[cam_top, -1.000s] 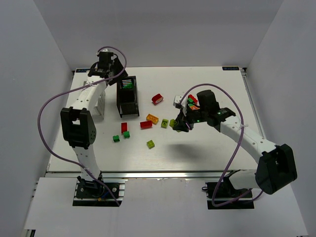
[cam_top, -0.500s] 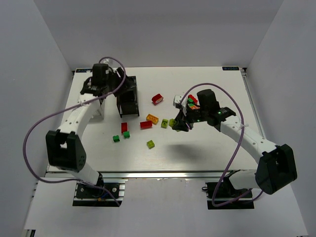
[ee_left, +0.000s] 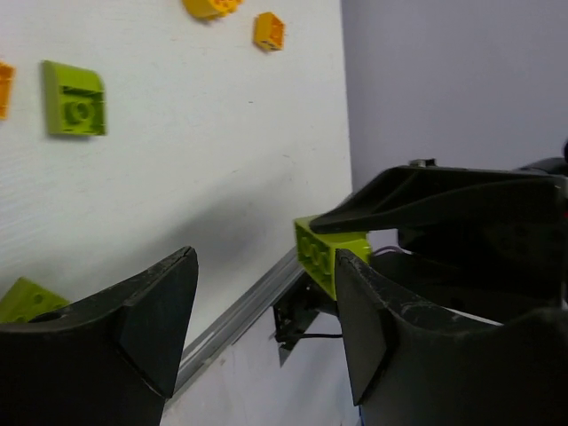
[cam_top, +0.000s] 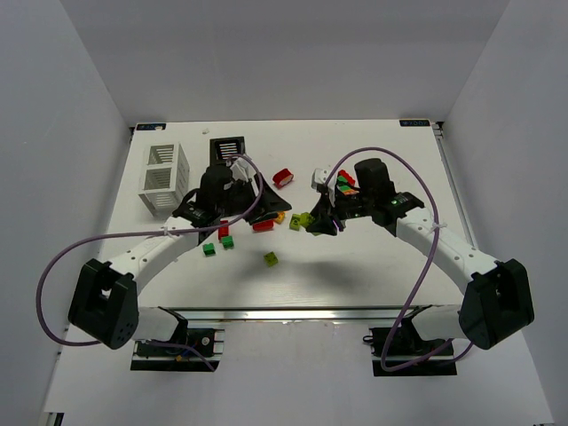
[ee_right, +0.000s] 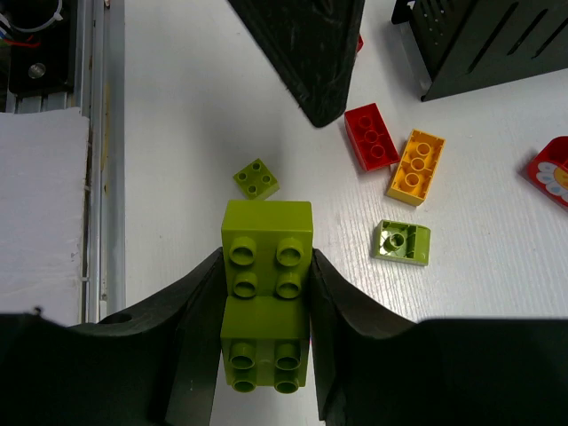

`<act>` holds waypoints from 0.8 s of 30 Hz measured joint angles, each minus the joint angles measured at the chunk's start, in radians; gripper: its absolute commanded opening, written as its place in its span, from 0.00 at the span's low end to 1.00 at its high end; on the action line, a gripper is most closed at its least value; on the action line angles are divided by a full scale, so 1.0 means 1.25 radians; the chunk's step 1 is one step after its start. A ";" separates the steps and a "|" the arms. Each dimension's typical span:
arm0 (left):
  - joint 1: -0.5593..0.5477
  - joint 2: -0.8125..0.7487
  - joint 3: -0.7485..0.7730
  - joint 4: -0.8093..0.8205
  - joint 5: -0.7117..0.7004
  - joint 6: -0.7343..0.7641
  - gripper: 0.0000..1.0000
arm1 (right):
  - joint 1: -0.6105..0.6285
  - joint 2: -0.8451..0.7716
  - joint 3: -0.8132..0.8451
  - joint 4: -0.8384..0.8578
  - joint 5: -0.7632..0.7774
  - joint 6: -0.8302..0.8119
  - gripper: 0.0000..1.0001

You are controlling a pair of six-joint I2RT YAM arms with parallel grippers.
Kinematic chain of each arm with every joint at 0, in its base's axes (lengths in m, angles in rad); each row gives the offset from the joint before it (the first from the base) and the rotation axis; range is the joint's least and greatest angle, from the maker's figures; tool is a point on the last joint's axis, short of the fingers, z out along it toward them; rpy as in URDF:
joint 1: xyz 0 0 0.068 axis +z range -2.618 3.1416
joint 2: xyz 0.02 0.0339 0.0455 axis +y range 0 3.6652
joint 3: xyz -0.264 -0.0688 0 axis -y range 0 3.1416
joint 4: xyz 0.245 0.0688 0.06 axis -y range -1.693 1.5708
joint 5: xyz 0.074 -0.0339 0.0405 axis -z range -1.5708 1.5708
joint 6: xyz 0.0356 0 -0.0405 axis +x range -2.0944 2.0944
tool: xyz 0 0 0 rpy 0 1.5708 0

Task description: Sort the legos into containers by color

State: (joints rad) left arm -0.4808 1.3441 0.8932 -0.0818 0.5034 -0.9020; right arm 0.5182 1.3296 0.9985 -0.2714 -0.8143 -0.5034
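Note:
My right gripper (cam_top: 312,222) is shut on a yellow-green double brick (ee_right: 266,293) and holds it above the table's middle. My left gripper (cam_top: 269,202) is open and empty, just left of it; through its spread jaws the left wrist view shows that held brick (ee_left: 321,253). Loose bricks lie below: red (ee_right: 371,135), orange-yellow (ee_right: 415,166), a small yellow-green one (ee_right: 256,177) and a yellow-green slope piece (ee_right: 401,241). The white container (cam_top: 164,177) stands at the back left. The black container (cam_top: 229,146) is behind my left arm, partly hidden.
More bricks lie on the table: red (cam_top: 284,177), red (cam_top: 223,229), two dark green (cam_top: 209,249), yellow-green (cam_top: 271,258). A cluster of mixed pieces (cam_top: 344,182) sits behind my right wrist. The left finger's tip (ee_right: 311,53) is close ahead of the held brick.
My left arm has swung from the black container at the back down to the table's middle, close to my right gripper. The right arm has hardly moved and still holds the brick.

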 measured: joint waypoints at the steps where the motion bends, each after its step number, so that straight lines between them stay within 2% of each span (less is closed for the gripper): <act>1: -0.010 0.000 -0.003 0.019 0.002 -0.009 0.72 | 0.002 0.000 0.000 0.002 0.000 0.000 0.00; 11: -0.075 0.008 -0.005 0.154 0.034 -0.066 0.72 | 0.027 0.000 0.000 0.005 0.003 0.000 0.00; 24: -0.097 0.025 -0.029 0.162 0.046 -0.075 0.70 | 0.027 0.000 0.000 0.011 0.006 0.009 0.00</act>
State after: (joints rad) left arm -0.6025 1.3758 0.8566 0.1204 0.5606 -0.9955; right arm 0.5522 1.3293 0.9989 -0.2581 -0.8070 -0.4927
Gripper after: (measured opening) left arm 0.710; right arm 0.428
